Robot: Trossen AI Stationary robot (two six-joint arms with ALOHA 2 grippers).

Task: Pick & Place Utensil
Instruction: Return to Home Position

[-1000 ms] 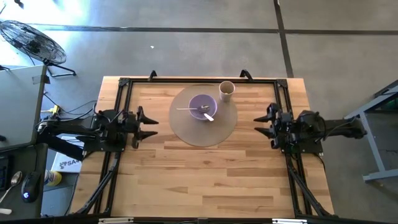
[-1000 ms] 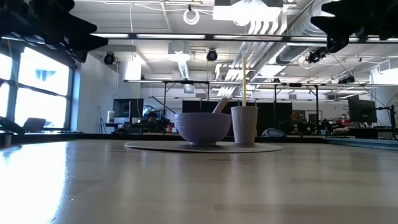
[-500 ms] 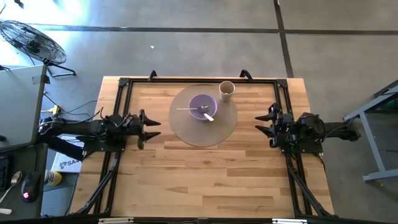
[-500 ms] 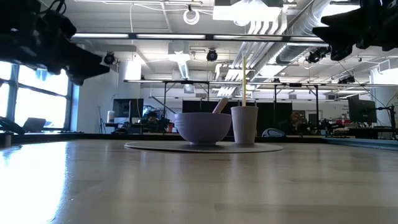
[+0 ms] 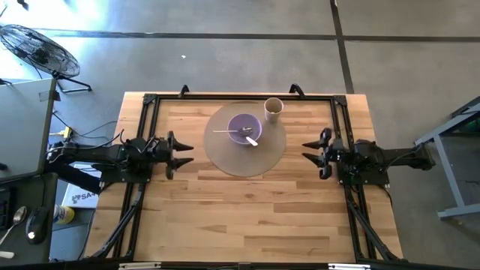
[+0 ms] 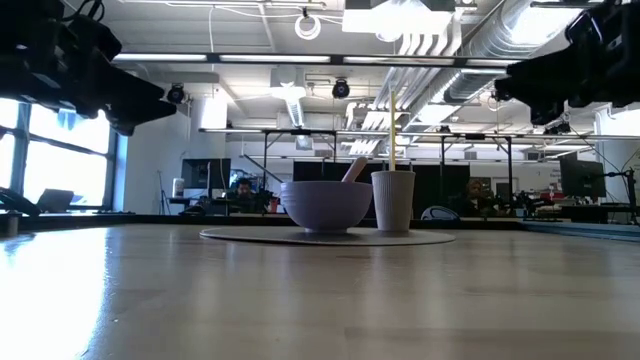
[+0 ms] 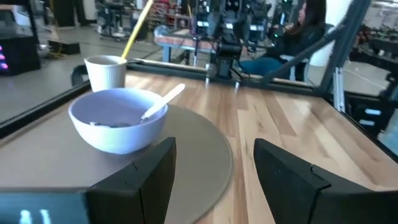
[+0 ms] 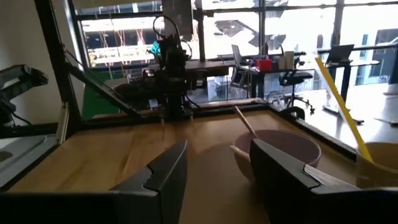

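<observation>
A lavender bowl (image 5: 244, 128) sits on a round grey mat (image 5: 246, 138) at the table's far middle. A pale spoon (image 5: 253, 140) leans in the bowl, handle over its rim (image 7: 163, 100), and a thin utensil (image 5: 225, 131) lies across the bowl's left rim. A cream cup (image 5: 274, 109) with a yellow straw (image 6: 393, 130) stands on the mat's far right. My left gripper (image 5: 184, 154) hovers open left of the mat, above the table. My right gripper (image 5: 308, 150) hovers open right of the mat. Both point toward the bowl.
A black metal frame (image 5: 240, 97) runs along the table's far edge and down both sides under the arms. Bare wooden table (image 5: 247, 217) spreads over the whole near half. A person sits beyond the table's right side (image 7: 298, 28) in the left wrist view.
My left gripper moved toward the mat and dropped a little, then held still. My right gripper slid toward the mat in the last half second. Bowl, spoon and cup stayed where they were.
</observation>
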